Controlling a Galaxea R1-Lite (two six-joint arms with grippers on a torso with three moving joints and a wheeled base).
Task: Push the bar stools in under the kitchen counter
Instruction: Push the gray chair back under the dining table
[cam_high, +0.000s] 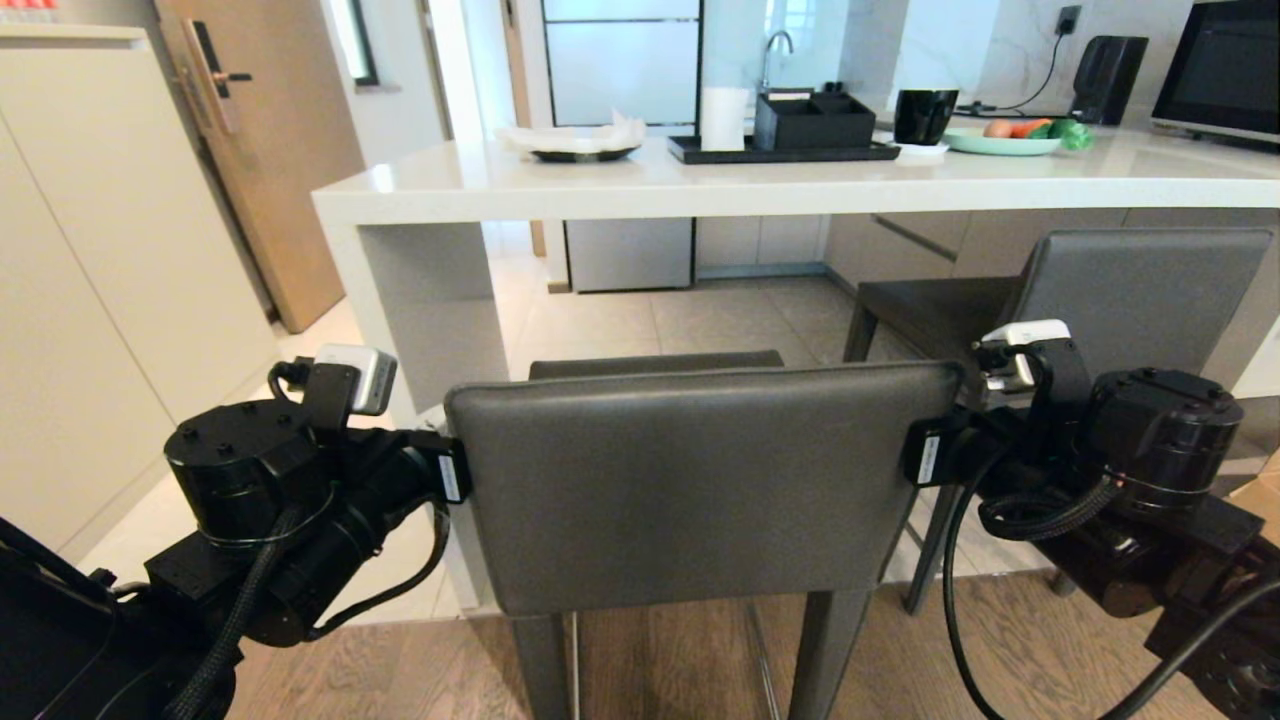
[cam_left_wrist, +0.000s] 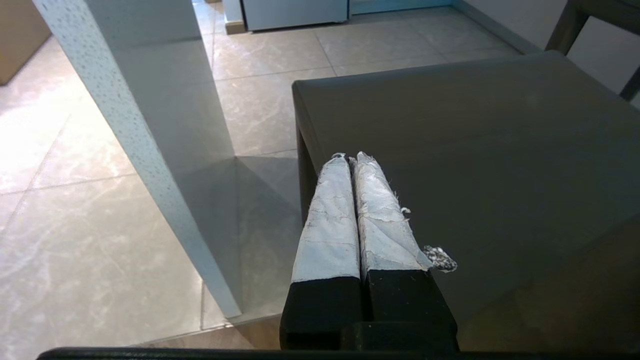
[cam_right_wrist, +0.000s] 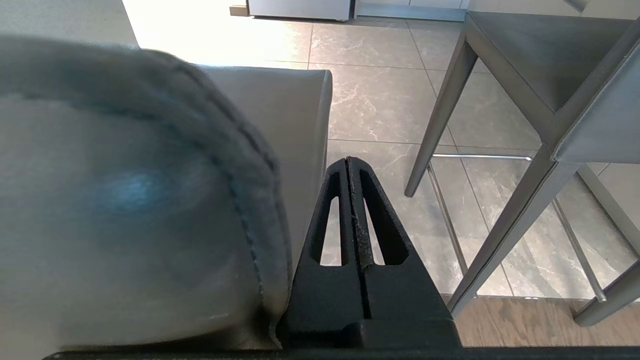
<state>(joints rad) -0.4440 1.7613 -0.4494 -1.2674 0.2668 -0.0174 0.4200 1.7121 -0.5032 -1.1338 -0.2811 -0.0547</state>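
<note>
The nearer bar stool (cam_high: 700, 480) stood directly before the robot, its backrest facing the camera and its seat (cam_left_wrist: 475, 150) just short of the kitchen counter (cam_high: 700, 185), beside the counter's white end panel (cam_left_wrist: 145, 150). The left gripper (cam_left_wrist: 350, 157) lay against the backrest's left edge, over the seat's left side, its taped fingers (cam_left_wrist: 330, 215) pressed together and holding nothing. The right gripper (cam_right_wrist: 348, 161) sat against the backrest's right edge, its black fingers (cam_right_wrist: 375, 225) likewise closed on nothing. The second bar stool (cam_high: 1100, 300) stood to the right, closer to the counter, its seat partly beneath the slab. On the counter rested a black tray (cam_high: 785, 152), a black mug (cam_high: 923, 115) and a green plate (cam_high: 1000, 143)
</note>
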